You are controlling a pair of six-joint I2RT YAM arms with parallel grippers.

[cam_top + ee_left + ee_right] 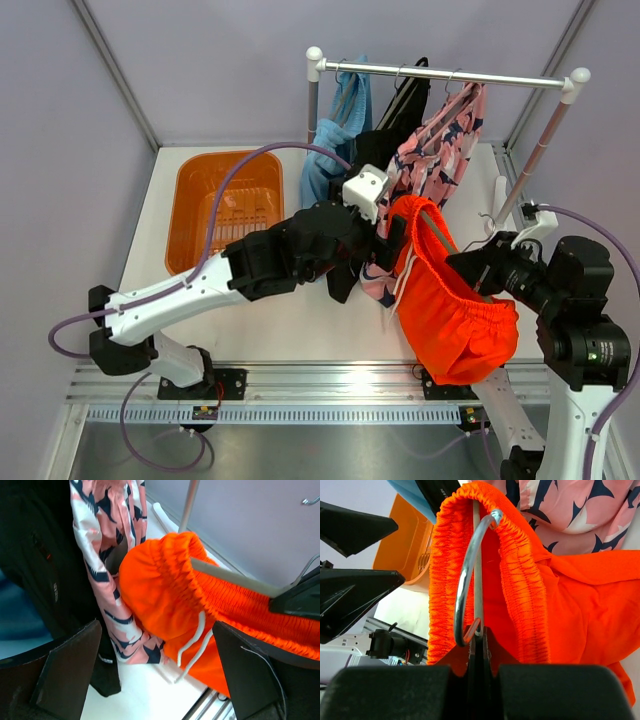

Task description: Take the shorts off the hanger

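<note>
The right gripper (pixel 479 635) is closed tight on the wire hook of the hanger (pixel 465 570), holding it out over the table (pixel 300 330), clear of the rail (pixel 450 75). The orange shorts (pixel 455 320) hang on this hanger. Their gathered waistband (pixel 520 580) is stretched over its bar and loops just above the right fingertips, and the body sags below toward the near edge. The left gripper (pixel 155 630) faces the far end of the waistband with its fingers (pixel 70 670) spread wide. That bunched end and the white drawstring (pixel 197 635) lie in the gap between them, a little ahead, and neither finger visibly presses on the cloth. Just beside the left finger hang the pink shorts (pixel 440 150), with the black shorts (pixel 405 100) and blue shorts (pixel 335 130) further left on the rail. A basket (pixel 225 205) sits at the table's left.
</note>
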